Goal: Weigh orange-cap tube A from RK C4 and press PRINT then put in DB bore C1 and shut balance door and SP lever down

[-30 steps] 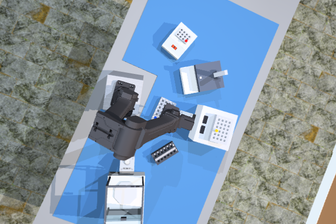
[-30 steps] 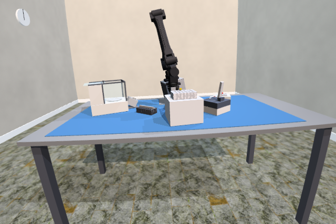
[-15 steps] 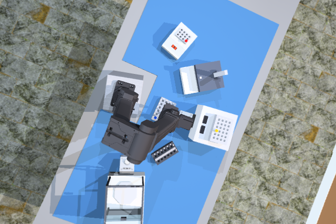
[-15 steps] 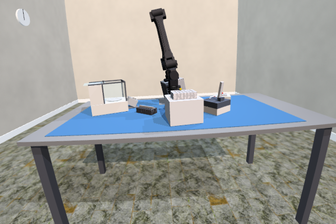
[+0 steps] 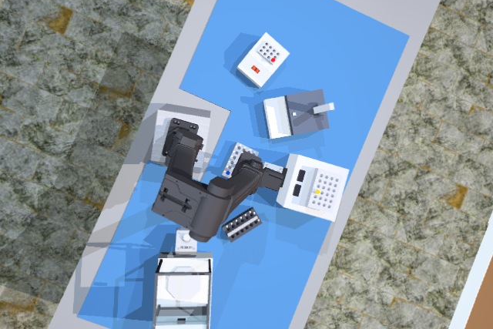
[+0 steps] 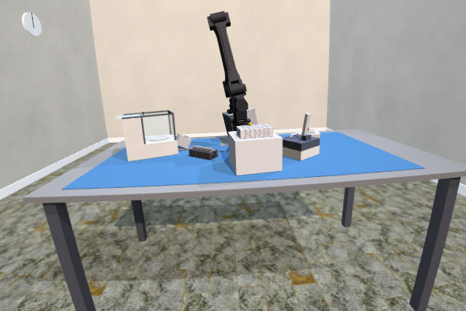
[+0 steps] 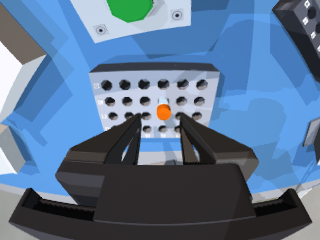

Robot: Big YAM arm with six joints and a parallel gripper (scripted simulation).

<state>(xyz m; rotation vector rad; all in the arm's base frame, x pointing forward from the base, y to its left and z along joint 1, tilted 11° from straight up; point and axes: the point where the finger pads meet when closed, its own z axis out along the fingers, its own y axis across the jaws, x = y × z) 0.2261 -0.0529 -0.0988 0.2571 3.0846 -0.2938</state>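
Note:
My gripper (image 7: 160, 118) is open, pointing down over the tube rack RK (image 7: 135, 93) (image 5: 246, 147). Tube A (image 7: 163, 111) stands in the rack, its orange cap just beyond and between the fingertips in the wrist view. It appears free of both fingers. The arm hides it in the top view. The dry block DB (image 5: 249, 60) holds a red-capped tube. The balance BAL (image 6: 152, 150) (image 5: 181, 311) has its door slid back, open. Its pan (image 5: 182, 283) is bare. The PRINT key (image 5: 186, 237) shows on its front. The SP lever (image 5: 323, 108) (image 6: 306, 124) stands up.
The magnet block MG (image 5: 242, 224) (image 6: 203, 152) and the large white mixer MX (image 5: 292, 162) (image 6: 258, 156) flank the work area. A yellow cap (image 5: 317, 192) shows on the mixer. A blue-capped tube (image 5: 227, 172) stands at a rack corner. A green disc (image 7: 130, 9) lies behind the rack.

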